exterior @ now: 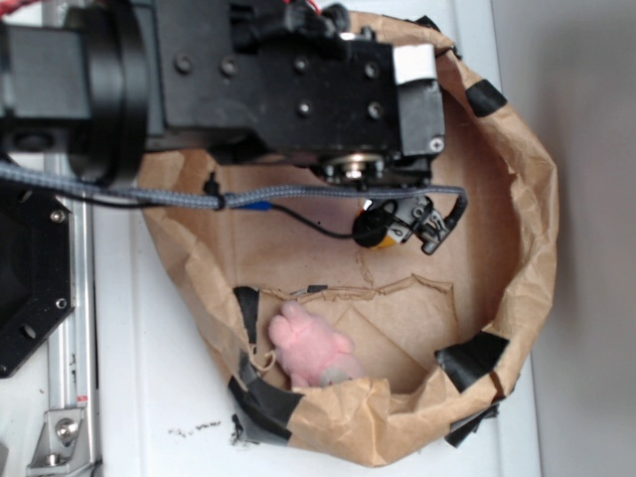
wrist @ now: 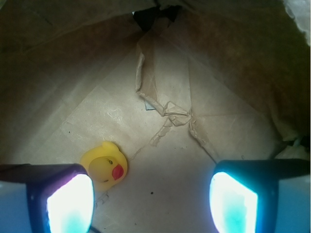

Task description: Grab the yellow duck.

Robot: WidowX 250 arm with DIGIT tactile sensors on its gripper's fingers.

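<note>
1. The two fingers (wrist: 70, 204) are spread wide in the wrist view, with a large gap of bare paper between them; nothing is pinched.
2. The gripper (wrist: 150, 201) hangs inside the paper bag (exterior: 517, 199), above its floor. In the exterior view it is seen from above, mostly hidden under the black arm (exterior: 248, 79).
3. The yellow duck (wrist: 105, 168) lies on the bag floor just beside the inner edge of the left-hand finger in the wrist view, not between the fingers. Its orange-red beak points toward the gap. I cannot tell if the finger touches it.
4. In the exterior view only a small yellow part of the duck shows under the gripper, near the centre of the bag floor.
5. A pink plush toy (exterior: 310, 348) lies near the lower wall of the bag in the exterior view, well apart from the duck.
6. Black tape (exterior: 472, 358) patches the bag rim at several places.
7. The bag stands on a white table (exterior: 159, 397).
</note>
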